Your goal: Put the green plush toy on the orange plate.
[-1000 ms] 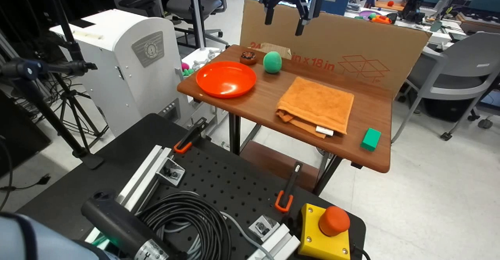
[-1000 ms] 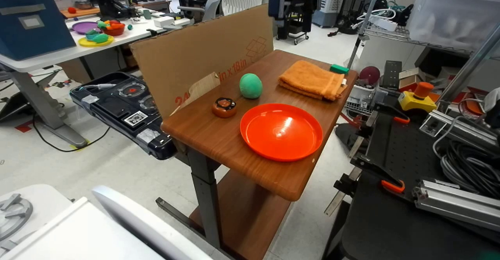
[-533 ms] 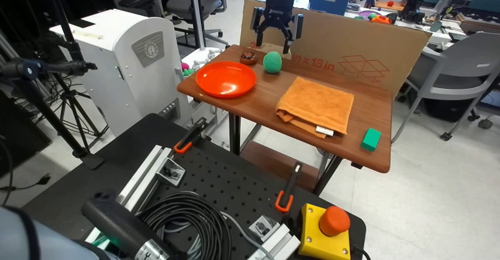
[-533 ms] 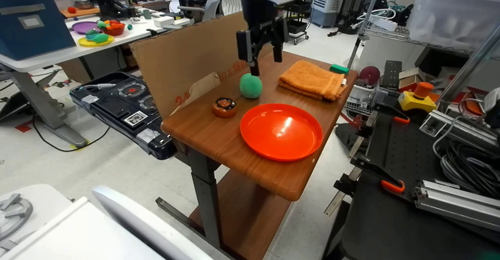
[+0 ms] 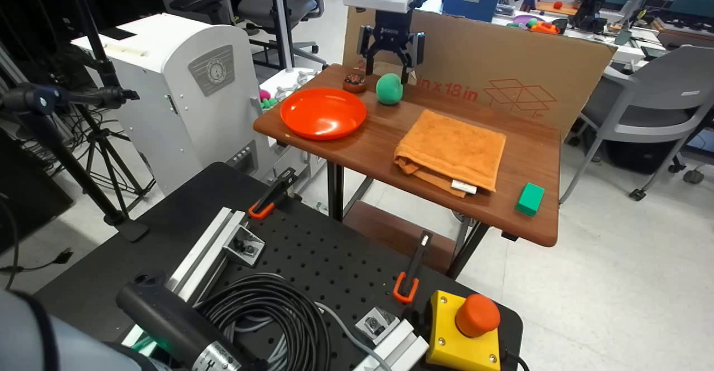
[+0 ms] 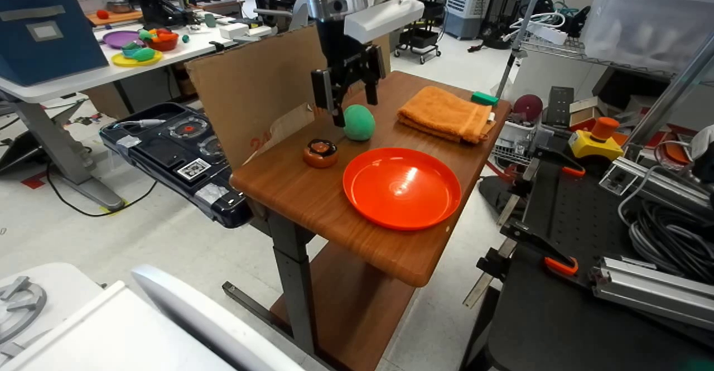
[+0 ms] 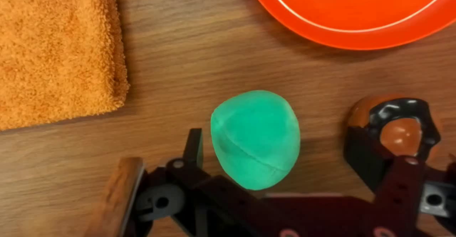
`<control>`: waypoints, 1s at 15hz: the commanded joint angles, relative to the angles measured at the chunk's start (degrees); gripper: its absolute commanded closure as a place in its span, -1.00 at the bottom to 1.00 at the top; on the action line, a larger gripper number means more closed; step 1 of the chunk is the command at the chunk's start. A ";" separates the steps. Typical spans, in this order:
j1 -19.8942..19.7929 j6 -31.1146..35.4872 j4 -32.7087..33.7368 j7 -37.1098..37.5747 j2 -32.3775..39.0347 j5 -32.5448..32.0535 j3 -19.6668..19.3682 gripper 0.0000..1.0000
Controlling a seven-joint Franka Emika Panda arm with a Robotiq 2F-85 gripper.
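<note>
The green plush toy (image 5: pixel 389 90) stands on the brown table, also in an exterior view (image 6: pixel 360 124) and in the wrist view (image 7: pixel 254 140). My gripper (image 5: pixel 387 74) is open and empty, right above the toy; it also shows in an exterior view (image 6: pixel 355 109). In the wrist view the gripper (image 7: pixel 275 139) has one finger on each side of the toy, with the toy closer to the left finger (image 7: pixel 194 144) and a wider gap on the right. The orange plate (image 5: pixel 323 113) lies near the toy, bare, in both exterior views (image 6: pixel 401 189) and at the wrist view's top right (image 7: pixel 356 12).
A brown round object with a black ring (image 6: pixel 321 153) lies near the toy; in the wrist view the right finger covers part of it (image 7: pixel 400 135). A folded orange towel (image 5: pixel 452 148) and a green block (image 5: pixel 530 198) lie farther along the table. A cardboard sheet (image 5: pixel 502 70) stands behind.
My gripper has come down from high above the table and moved left in both exterior views to over the toy. It has stayed open. The toy and plate have not moved.
</note>
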 commanded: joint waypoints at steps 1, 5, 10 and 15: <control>1.51 -1.74 6.86 2.00 4.45 -1.75 -1.00 -0.45; 1.81 -6.51 10.29 6.20 5.96 0.00 -1.24 0.15; 1.42 -16.73 7.54 5.93 1.41 2.03 0.83 0.88; 2.67 -20.92 4.52 6.00 -1.49 1.22 1.64 0.95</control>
